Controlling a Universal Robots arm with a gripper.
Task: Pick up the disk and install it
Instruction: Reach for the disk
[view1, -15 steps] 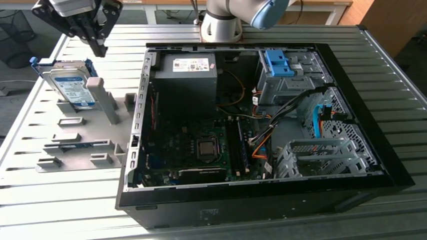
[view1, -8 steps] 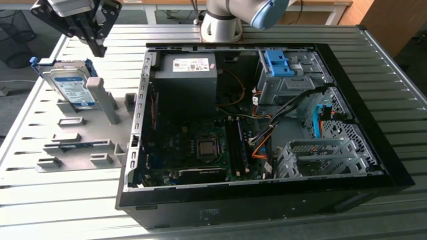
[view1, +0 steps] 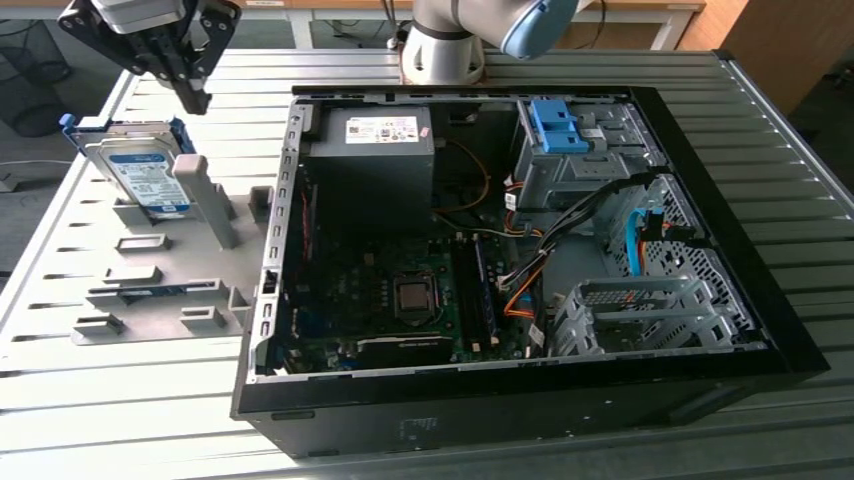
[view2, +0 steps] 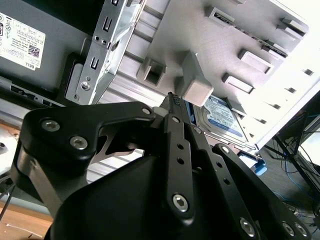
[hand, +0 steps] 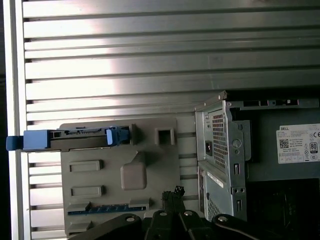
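The disk (view1: 144, 172) is a silver hard drive with a white-and-blue label and a blue frame. It stands on edge in a slot at the far end of the grey holder plate (view1: 160, 275), at the exterior view's left. My gripper (view1: 196, 98) hangs above that plate, just beyond and a little right of the disk, with its black fingers pressed together and nothing between them. In the first wrist view the disk (hand: 70, 139) shows edge-on, apart from my gripper (hand: 172, 192). In the second wrist view the disk (view2: 222, 117) lies past my gripper (view2: 172, 97).
An open black computer case (view1: 721, 250) lies beside the holder plate on the slatted metal table (view1: 120, 400). Inside it are a grey power supply (view1: 374, 160), a blue bracket (view1: 554, 125), a metal drive cage (view1: 641, 310) and loose cables. A grey post (view1: 200, 195) stands by the disk.
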